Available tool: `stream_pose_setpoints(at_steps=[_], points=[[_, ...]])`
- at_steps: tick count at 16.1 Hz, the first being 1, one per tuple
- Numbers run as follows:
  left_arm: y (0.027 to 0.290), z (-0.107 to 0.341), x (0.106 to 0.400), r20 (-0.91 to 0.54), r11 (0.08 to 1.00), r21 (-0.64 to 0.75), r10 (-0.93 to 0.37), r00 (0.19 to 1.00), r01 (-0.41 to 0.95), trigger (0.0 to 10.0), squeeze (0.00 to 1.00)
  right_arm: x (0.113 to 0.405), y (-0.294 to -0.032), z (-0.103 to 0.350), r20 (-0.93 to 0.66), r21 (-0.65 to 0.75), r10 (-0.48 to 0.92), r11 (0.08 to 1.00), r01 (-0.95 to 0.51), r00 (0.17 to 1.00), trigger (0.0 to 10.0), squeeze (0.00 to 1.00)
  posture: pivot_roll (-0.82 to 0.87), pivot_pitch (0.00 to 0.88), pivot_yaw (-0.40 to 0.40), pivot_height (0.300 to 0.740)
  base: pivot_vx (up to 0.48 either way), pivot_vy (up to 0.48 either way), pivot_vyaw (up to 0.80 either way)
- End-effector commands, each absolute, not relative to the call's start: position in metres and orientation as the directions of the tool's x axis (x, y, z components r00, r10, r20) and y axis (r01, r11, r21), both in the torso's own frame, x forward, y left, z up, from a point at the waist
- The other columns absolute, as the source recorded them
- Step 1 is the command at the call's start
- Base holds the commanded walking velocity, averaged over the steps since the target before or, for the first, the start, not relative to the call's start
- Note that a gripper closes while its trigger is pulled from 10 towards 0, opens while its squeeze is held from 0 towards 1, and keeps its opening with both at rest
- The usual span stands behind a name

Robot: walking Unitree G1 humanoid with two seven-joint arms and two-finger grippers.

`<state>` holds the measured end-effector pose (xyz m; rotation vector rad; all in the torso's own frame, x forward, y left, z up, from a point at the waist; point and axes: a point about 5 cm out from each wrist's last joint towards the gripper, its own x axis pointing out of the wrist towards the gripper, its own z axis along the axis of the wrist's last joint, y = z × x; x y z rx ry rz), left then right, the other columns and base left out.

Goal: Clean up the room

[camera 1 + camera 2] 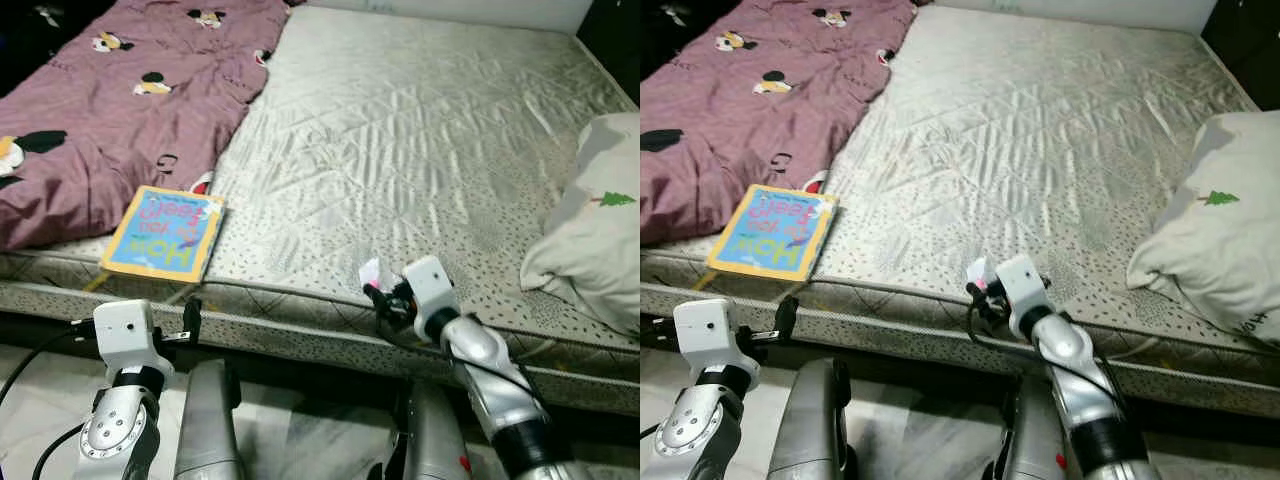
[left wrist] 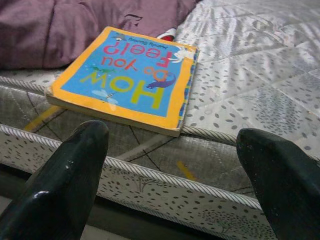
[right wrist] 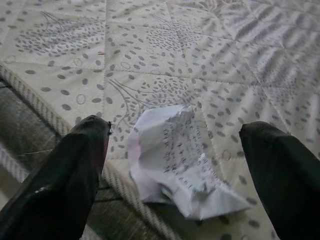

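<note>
A blue and yellow children's book point(image 1: 163, 233) lies flat at the front edge of the bare mattress point(image 1: 420, 150), beside the purple quilt. My left gripper point(image 2: 172, 170) is open just above the mattress edge, a short way in front of the book point(image 2: 131, 75). A crumpled white paper point(image 3: 177, 160) with a pink tinge point(image 1: 371, 271) lies on the mattress's front edge near the middle. My right gripper point(image 3: 175, 175) is open, one finger point(image 3: 70, 175) on either side of the paper, which rests on the mattress untouched.
A purple cartoon-print quilt point(image 1: 120, 100) is bunched over the mattress's left part. A white pillow point(image 1: 600, 230) with a small green tree sits at the right edge. Pale floor point(image 1: 300, 430) shows below the bed side between my arms.
</note>
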<state>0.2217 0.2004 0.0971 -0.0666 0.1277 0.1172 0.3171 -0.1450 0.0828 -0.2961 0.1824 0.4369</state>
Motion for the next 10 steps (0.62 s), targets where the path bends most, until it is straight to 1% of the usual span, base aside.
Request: stream_pose_setpoints(at_steps=[1, 4, 7, 8, 9, 10], points=[[0.201, 0.099, 0.217, -0.129, 0.992, -0.049, 0.108, 0.986, -0.115, 10.0, 0.00, 0.318, -0.144, 0.079, -0.250, -0.267, 0.386, 0.854, -0.447, 0.888, 10.0, 0.00, 0.07, 0.158, -0.067, 0.508, 0.000, 0.000, 0.00], [0.201, 0.100, 0.207, -0.139, 0.992, -0.043, 0.114, 0.984, -0.121, 10.0, 0.00, 0.327, -0.135, 0.080, -0.239, -0.278, 0.396, 0.847, -0.453, 0.887, 10.0, 0.00, 0.09, 0.195, -0.067, 0.508, 0.000, 0.000, 0.00], [0.202, 0.103, 0.204, -0.142, 0.992, -0.035, 0.111, 0.984, -0.117, 10.0, 0.00, 0.334, -0.127, 0.077, -0.265, -0.303, 0.412, 0.823, -0.481, 0.872, 10.0, 0.00, 0.10, 0.212, -0.065, 0.508, 0.000, 0.000, 0.00], [0.202, 0.104, 0.204, -0.143, 0.993, -0.033, 0.111, 0.983, -0.116, 10.0, 0.00, 0.337, -0.124, 0.077, -0.272, -0.327, 0.408, 0.813, -0.482, 0.872, 5.2, 0.00, 0.10, 0.217, -0.063, 0.508, 0.000, 0.000, 0.00], [0.202, 0.104, 0.204, -0.145, 0.993, -0.033, 0.110, 0.983, -0.115, 10.0, 0.00, 0.340, -0.122, 0.077, -0.275, -0.344, 0.399, 0.809, -0.477, 0.875, 0.0, 0.00, 0.10, 0.219, -0.063, 0.508, 0.000, 0.000, 0.00], [0.200, 0.104, 0.204, -0.145, 0.993, -0.033, 0.104, 0.984, -0.109, 10.0, 0.00, 0.346, -0.121, 0.079, -0.276, -0.373, 0.365, 0.812, -0.449, 0.889, 0.0, 0.00, 0.10, 0.220, -0.063, 0.508, 0.000, 0.000, 0.00]])
